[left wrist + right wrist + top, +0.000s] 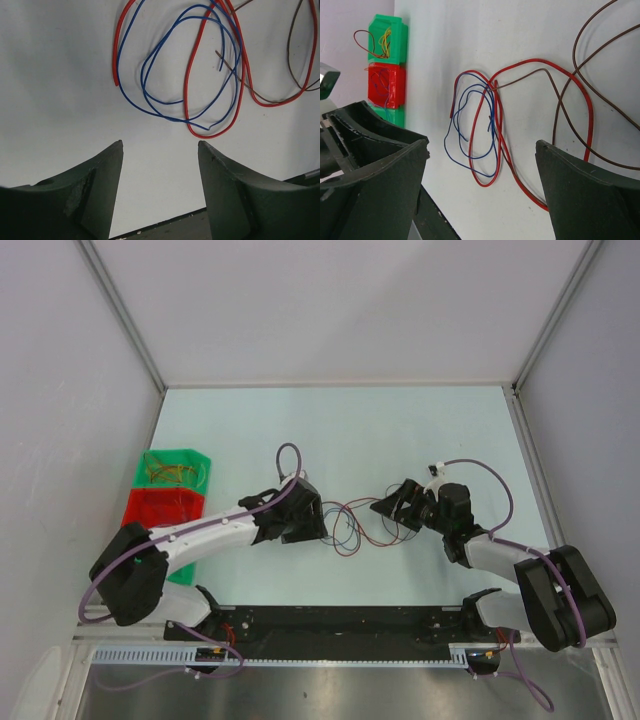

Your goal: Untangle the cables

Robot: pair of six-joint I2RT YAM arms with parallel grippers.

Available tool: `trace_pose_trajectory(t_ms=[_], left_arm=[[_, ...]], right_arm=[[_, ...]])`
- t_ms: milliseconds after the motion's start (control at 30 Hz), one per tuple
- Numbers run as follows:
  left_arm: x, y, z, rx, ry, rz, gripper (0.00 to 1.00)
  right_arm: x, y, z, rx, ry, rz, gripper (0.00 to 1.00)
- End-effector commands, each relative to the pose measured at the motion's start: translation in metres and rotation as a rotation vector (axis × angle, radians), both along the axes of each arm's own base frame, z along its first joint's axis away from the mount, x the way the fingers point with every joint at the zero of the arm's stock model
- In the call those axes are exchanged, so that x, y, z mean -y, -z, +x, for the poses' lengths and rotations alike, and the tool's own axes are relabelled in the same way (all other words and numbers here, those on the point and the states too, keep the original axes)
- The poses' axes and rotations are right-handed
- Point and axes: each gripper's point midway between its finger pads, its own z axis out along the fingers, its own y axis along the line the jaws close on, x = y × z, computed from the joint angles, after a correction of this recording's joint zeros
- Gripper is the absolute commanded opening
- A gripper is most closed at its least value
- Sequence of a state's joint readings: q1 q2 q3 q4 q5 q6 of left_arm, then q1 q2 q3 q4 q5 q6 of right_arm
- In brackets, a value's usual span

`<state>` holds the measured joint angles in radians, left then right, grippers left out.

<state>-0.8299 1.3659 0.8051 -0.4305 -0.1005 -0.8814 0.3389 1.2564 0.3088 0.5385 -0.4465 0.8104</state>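
Facing each other across mid-worktop, both sets of fingers are spread apart and hold nothing. Left fingers (160, 165): two black tips (102, 175) with bare white surface showing between them, cables lying just beyond the tips, not touching. Right fingers (480, 165): same story, wide gap, a red strand passing close by the right-hand tip (580, 185); contact there can't be judged.

Worktop (420, 430) is pale, matte, uncluttered apart from the wire bundle and three trays. White panel walls (60, 360) close it in on the left, back and right, with grey metal framing at the corners. Black base rail (330, 620) runs along the near edge.

Cables (352, 525) sit in one loose tangle between the two arms, flat on the worktop. Left wrist view: a blue wire (165, 85) looped twice, a red wire (200, 90) in a long loop crossing over it, a brown wire (295, 60) off to the right. Right wrist view: the same blue and red loops overlap, brown strands (570, 100) arc away to the right.

At the left edge, a green tray (175, 468) with thin yellowish and reddish wires in it, and a red tray (162, 508) butted against it, partly under the left arm, and a second green tray past the red one.
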Motion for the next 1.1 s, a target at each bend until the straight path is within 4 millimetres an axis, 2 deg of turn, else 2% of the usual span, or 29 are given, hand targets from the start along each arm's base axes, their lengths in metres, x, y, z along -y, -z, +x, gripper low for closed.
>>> trace_pose_trajectory(t_ms=[0, 133, 433, 467, 533, 633, 700, 733, 767, 867, 1067], left_arm=[[0.024, -0.010, 0.010, 0.028, -0.037, -0.051, 0.66], [0.030, -0.001, 0.012, 0.003, -0.072, -0.033, 0.66], [0.038, 0.004, 0.024, 0.019, -0.109, -0.033, 0.66], [0.039, 0.012, 0.023, 0.000, -0.104, -0.014, 0.65], [0.044, 0.017, 0.024, -0.010, -0.096, -0.004, 0.62], [0.050, 0.023, 0.027, -0.017, -0.090, 0.005, 0.53], [0.055, 0.024, 0.027, -0.018, -0.083, 0.008, 0.42], [0.056, 0.023, 0.028, -0.019, -0.080, 0.012, 0.33], [0.058, 0.022, 0.028, -0.019, -0.074, 0.016, 0.17], [0.059, 0.011, 0.033, -0.001, -0.072, 0.044, 0.03], [0.051, -0.022, 0.037, 0.060, -0.071, 0.050, 0.00]], right_arm=[[-0.003, -0.014, 0.005, 0.065, -0.015, 0.014, 0.93], [-0.003, -0.014, 0.004, 0.066, -0.012, 0.017, 0.93], [-0.003, -0.014, 0.004, 0.067, -0.016, 0.021, 0.93], [-0.003, -0.014, 0.004, 0.068, -0.016, 0.020, 0.93], [-0.003, -0.014, 0.004, 0.068, -0.016, 0.022, 0.93], [-0.002, -0.015, 0.004, 0.072, -0.016, 0.022, 0.93], [-0.002, -0.014, 0.003, 0.070, -0.017, 0.024, 0.93], [-0.003, -0.014, 0.003, 0.068, -0.018, 0.025, 0.94], [-0.002, -0.014, 0.003, 0.070, -0.017, 0.024, 0.93], [-0.003, -0.015, 0.003, 0.073, -0.020, 0.026, 0.93], [-0.002, -0.015, 0.003, 0.074, -0.017, 0.029, 0.93]])
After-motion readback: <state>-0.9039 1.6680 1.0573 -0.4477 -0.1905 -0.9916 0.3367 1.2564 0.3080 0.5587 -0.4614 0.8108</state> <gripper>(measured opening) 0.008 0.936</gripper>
